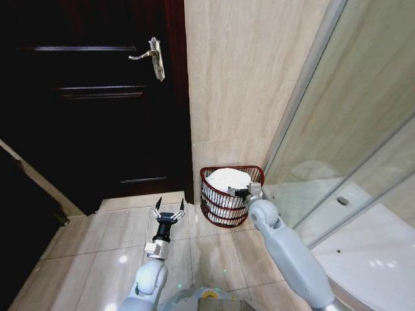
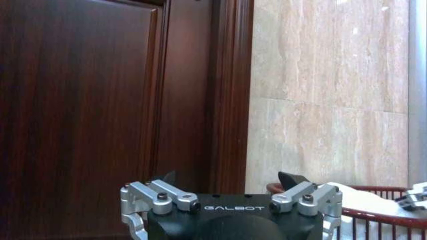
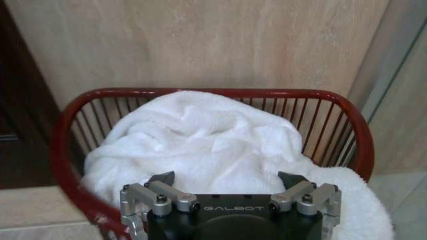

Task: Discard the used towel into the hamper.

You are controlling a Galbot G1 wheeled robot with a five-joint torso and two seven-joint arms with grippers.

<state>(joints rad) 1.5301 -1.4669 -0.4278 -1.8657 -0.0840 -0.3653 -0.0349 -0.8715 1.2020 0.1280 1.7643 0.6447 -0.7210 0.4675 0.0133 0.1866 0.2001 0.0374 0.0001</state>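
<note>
White towel (image 1: pixel 226 180) sits heaped in the hamper (image 1: pixel 224 212), centre of frame, against the tiled wall; one edge drapes over the rim. Right gripper (image 1: pixel 241 192) at the near rim, fingers spread, towel just beyond the tips, not gripped. Left gripper (image 1: pixel 168 211) lower left over floor tiles, fingers open, empty.

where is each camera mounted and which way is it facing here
Head view: on the head, looking down at the tiled floor; both arms show, left gripper open, right gripper at the red-brown wire hamper.
Left wrist view: faces the dark wooden door; own open fingers show.
Right wrist view: faces the white towel in the hamper; fingers open.
All three share the hamper.
</note>
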